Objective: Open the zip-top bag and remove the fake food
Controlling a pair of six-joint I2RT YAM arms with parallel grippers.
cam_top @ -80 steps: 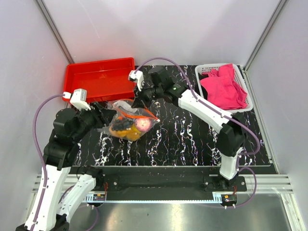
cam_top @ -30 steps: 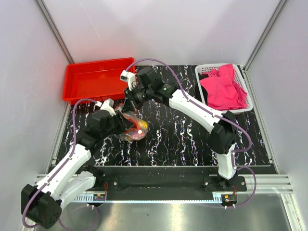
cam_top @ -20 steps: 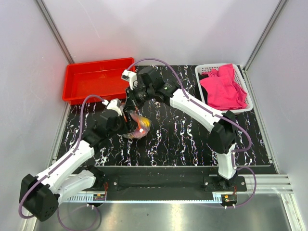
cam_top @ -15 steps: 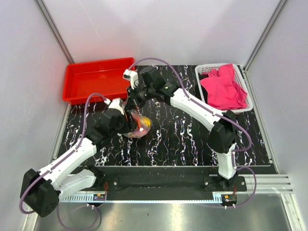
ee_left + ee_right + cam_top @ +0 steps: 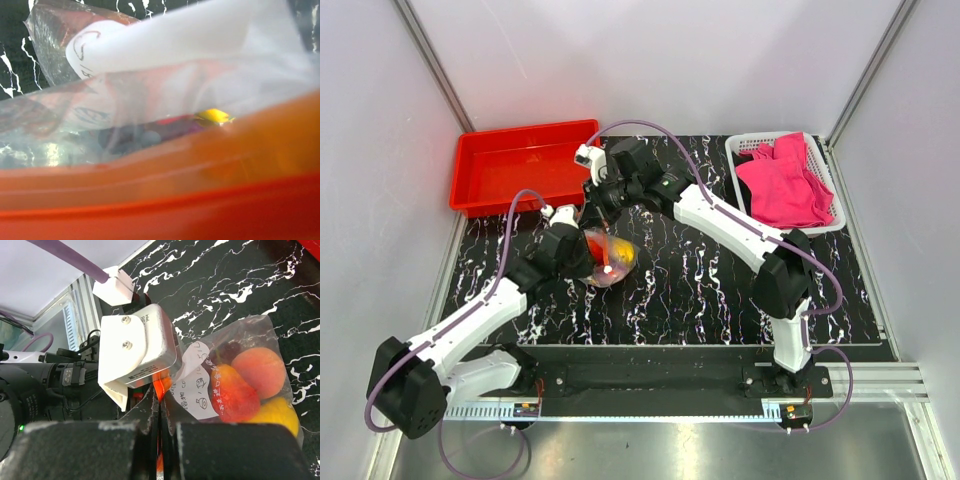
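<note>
Zip-top bag (image 5: 200, 395), clear, crinkled (orange-red zip strip (image 5: 160, 220)), fake food (image 5: 260, 371) inside.

A red tray (image 5: 520, 170) sits by the far left corner of the black marbled mat (image 5: 700, 290). A pink cloth (image 5: 785, 185) fills the white basket (image 5: 745, 146) at far right.
</note>
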